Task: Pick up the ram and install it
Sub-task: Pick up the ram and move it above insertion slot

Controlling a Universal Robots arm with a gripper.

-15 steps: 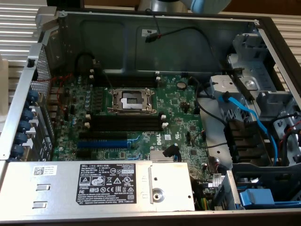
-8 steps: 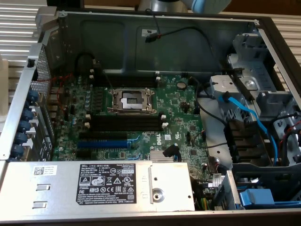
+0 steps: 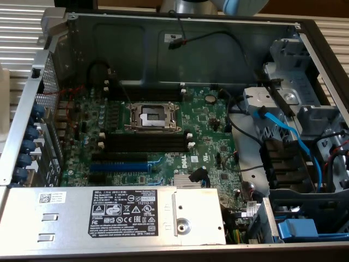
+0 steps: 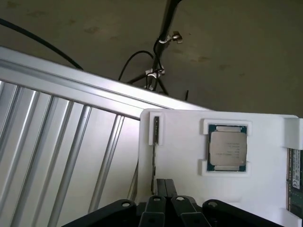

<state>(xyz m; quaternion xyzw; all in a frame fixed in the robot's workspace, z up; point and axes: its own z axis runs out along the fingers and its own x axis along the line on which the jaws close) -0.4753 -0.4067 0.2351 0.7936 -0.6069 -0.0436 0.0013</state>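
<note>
End effector (image 4: 165, 187) closed over white tray (image 4: 180, 142) — ribbed table (image 4: 57, 151), perhaps concrete floor (image 4: 236, 47).

The motherboard (image 3: 210, 123) is green circuit laminate with a slight sheen. At its centre the socket frame (image 3: 152, 116) is bright bare metal. The slots (image 3: 144, 143) on the motherboard are matt black plastic with white plastic clips (image 3: 190, 144). Around the motherboard the case (image 3: 229, 49) is dull grey sheet metal, and the power supply (image 3: 76, 225) along its edge is pale smooth metal. The gripper (image 4: 165, 185) is matt black, the tray (image 4: 180, 142) matt white, the ram (image 4: 296, 175) green laminate.
</note>
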